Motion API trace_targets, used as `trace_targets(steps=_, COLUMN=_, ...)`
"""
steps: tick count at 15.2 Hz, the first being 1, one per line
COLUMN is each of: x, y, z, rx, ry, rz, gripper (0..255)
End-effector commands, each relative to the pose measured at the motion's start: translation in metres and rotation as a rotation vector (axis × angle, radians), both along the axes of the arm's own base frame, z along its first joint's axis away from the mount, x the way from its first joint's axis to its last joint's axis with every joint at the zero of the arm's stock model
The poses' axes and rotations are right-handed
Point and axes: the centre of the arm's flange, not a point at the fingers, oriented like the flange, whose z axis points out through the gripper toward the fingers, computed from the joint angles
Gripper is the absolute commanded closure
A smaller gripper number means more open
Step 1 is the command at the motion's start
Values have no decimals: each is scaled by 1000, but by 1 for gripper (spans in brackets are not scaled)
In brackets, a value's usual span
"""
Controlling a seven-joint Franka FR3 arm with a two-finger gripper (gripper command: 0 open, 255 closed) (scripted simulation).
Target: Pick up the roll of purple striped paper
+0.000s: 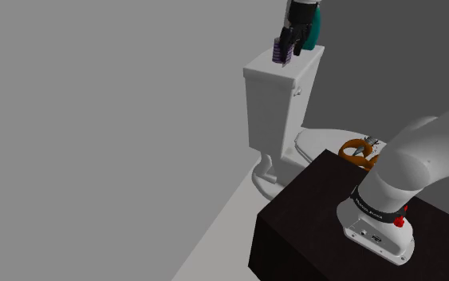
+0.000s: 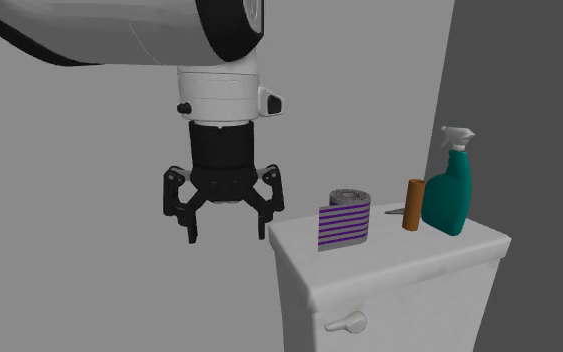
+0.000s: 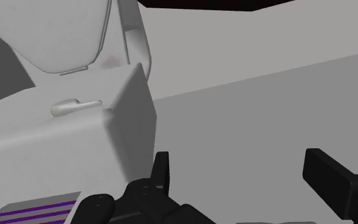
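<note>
The roll of purple striped paper (image 2: 344,222) stands upright on the white toilet tank's lid (image 2: 399,258), near the lid's end. My gripper (image 2: 227,228) hangs open just beyond that end of the tank, fingers pointing down, with nothing between them. Its fingertips are roughly level with the roll and a short gap apart from it. From the shoulder view the gripper (image 1: 293,36) overlaps the roll (image 1: 279,51). In the wrist view the open gripper (image 3: 244,175) has the roll (image 3: 34,210) off to one side, past one finger (image 3: 161,170).
A teal spray bottle (image 2: 449,195) and a brown cylinder (image 2: 414,204) stand on the lid beyond the roll. The flush handle (image 2: 346,322) is on the tank's front. An orange object (image 1: 358,152) lies by the toilet bowl, close to my dark stand (image 1: 310,223).
</note>
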Motion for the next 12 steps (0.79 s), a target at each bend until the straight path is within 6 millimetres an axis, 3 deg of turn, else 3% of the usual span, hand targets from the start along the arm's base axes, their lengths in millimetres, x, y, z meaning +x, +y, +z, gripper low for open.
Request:
trace_targets(steps=1, x=19, y=-21, z=-2, rx=-3, ry=8, rz=-25, gripper=0)
trace_targets(steps=12, x=112, y=-134, z=-3, rx=-19, ry=51, rz=-160, gripper=0)
